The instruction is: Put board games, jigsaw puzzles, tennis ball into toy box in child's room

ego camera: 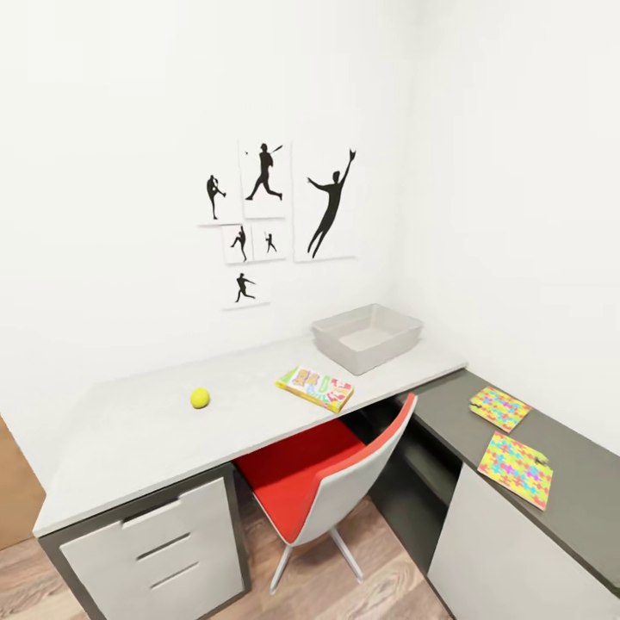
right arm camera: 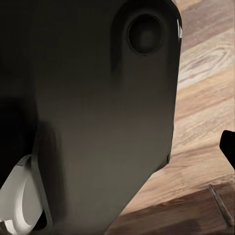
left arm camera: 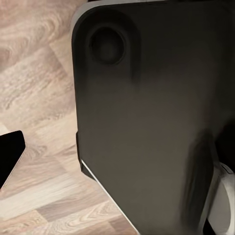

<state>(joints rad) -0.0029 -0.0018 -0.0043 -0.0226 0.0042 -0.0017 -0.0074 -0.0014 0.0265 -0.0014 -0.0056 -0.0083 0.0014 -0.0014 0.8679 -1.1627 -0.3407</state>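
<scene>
On the pale worktop (ego camera: 155,430), the tennis ball (ego camera: 200,397) lies toward the left, well apart from the board game (ego camera: 315,387) near the front edge. Just behind that game stands the toy box (ego camera: 368,337) (grey, open-topped). Two jigsaw puzzles (ego camera: 515,468) lie on the darker worktop at right. The wrist views face a dark robot panel (left arm camera: 147,122) over wood floor (left arm camera: 34,73); whether either gripper is released or clenched, I cannot tell.

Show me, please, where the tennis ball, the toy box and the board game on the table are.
tennis ball (ego camera: 200,397): head view, centre of the ball.
toy box (ego camera: 349,356): head view, its front left wall.
board game (ego camera: 315,387): head view, middle of its colourful lid.
</scene>
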